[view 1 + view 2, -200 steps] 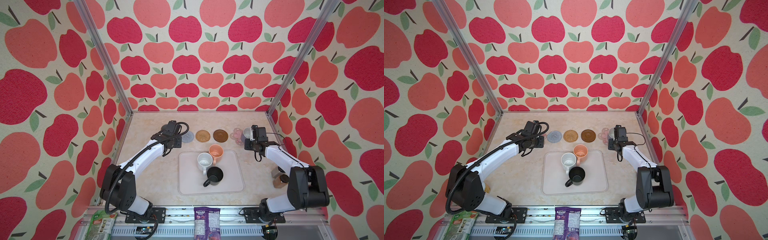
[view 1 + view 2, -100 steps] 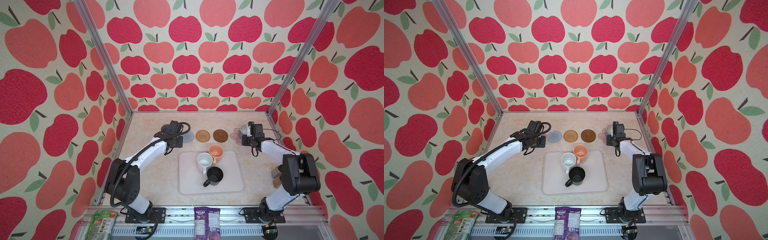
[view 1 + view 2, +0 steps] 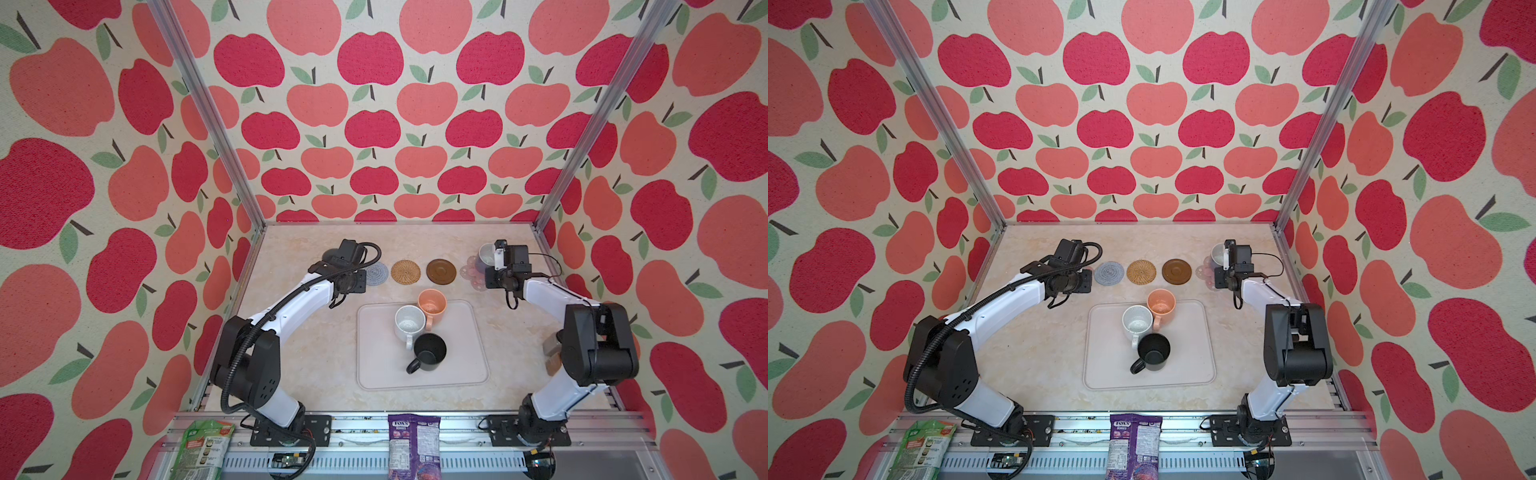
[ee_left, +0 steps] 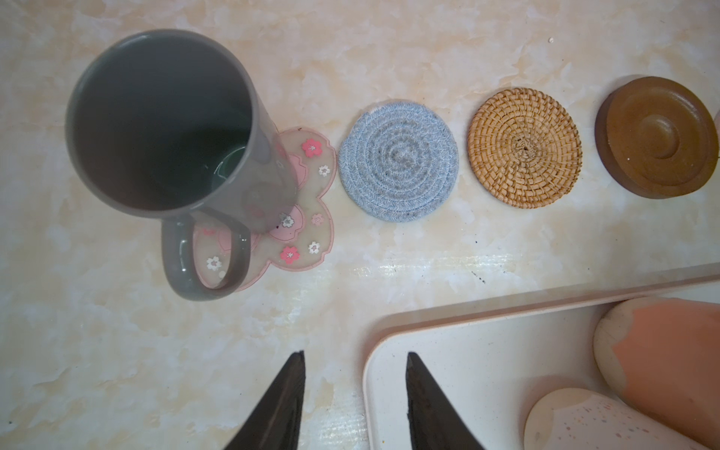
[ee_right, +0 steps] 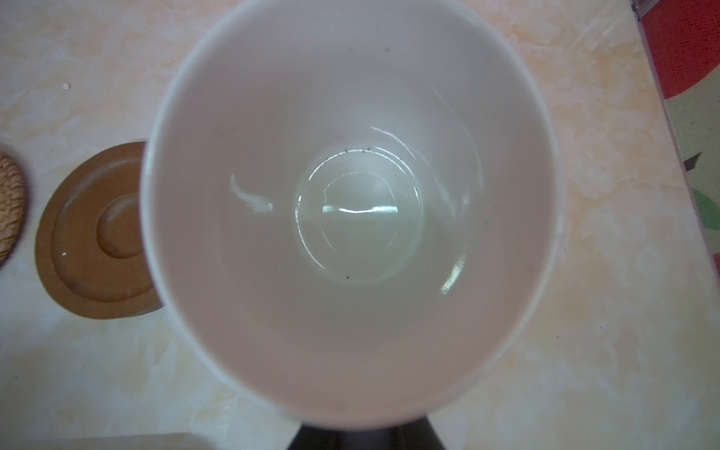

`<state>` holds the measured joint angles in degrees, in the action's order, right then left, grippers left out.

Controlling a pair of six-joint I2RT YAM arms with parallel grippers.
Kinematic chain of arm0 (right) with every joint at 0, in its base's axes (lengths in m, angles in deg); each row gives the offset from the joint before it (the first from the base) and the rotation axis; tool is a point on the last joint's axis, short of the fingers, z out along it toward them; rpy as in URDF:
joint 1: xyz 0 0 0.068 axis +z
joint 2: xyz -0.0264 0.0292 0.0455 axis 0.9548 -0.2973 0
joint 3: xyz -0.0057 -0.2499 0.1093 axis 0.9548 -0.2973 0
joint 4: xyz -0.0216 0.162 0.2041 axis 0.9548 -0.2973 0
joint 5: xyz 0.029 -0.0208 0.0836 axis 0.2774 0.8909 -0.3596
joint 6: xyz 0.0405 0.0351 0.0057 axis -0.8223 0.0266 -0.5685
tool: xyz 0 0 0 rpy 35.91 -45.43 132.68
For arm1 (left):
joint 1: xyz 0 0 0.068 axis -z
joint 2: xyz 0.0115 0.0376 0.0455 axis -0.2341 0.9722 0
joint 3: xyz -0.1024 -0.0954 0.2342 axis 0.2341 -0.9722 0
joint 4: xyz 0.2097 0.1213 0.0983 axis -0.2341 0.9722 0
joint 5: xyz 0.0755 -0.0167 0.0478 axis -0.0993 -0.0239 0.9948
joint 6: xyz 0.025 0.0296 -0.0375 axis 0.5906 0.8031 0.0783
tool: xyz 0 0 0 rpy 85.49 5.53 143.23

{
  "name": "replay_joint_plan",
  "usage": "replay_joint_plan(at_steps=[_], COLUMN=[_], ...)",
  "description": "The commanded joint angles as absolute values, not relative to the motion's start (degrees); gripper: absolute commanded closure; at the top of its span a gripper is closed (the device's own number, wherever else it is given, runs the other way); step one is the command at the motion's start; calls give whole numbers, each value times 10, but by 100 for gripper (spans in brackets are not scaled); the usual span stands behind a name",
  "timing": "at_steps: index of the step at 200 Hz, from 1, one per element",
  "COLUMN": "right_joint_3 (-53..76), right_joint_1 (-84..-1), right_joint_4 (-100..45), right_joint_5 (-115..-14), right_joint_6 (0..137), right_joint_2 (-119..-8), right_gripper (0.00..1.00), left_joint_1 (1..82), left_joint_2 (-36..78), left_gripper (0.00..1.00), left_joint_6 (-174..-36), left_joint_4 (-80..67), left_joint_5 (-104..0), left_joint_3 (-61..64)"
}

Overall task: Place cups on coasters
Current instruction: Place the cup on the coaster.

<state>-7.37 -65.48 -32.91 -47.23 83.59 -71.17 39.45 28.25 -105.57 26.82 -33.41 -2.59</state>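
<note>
Three cups waiting: white cup [image 3: 409,322], peach cup [image 3: 432,302] and black cup [image 3: 430,352], bunched together on the tray [image 3: 465,365].
Free coasters: grey-blue coaster [image 3: 377,273], rattan coaster [image 3: 405,272] and brown coaster [image 3: 441,271], in a row just beyond the tray's far edge.
Grey cup [image 4: 163,124]: upright on the left pink coaster [image 4: 307,202], beyond the tray's far left corner.
Left gripper [image 4: 355,356]: fingers apart, empty, over the tray's far left corner, clear of the grey cup.
Right gripper [image 3: 498,259]: fingers clamped on the white-inside cup [image 5: 350,214].
White-inside cup: beyond the tray's far right corner, over the right pink coaster [image 3: 471,270]; whether its base touches, I cannot tell.
Step in hand: seating that cup.
Next move: probably lower straight, let go, lift clear of the rim.
</note>
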Motion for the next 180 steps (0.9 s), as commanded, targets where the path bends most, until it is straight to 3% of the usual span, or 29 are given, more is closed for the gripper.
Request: replay_joint_plan(at_steps=[1, 40, 180], right_joint_3=[-62, -72, -41], right_joint_1=[-663, -663, -663], right_joint_4=[-281, -260, -325], right_joint_5=[-491, -525, -492], right_joint_6=[852, 860, 862], right_joint_2=[-715, -714, -744], right_gripper=[100, 100, 100], left_joint_1=[393, 392, 400], left_joint_2=[299, 302, 316], left_gripper=[55, 55, 55], left_joint_6=[-1069, -1068, -1067], left_joint_4=[276, 278, 288], left_joint_5=[-344, -344, -346], left_joint_3=[-9, -3, 15])
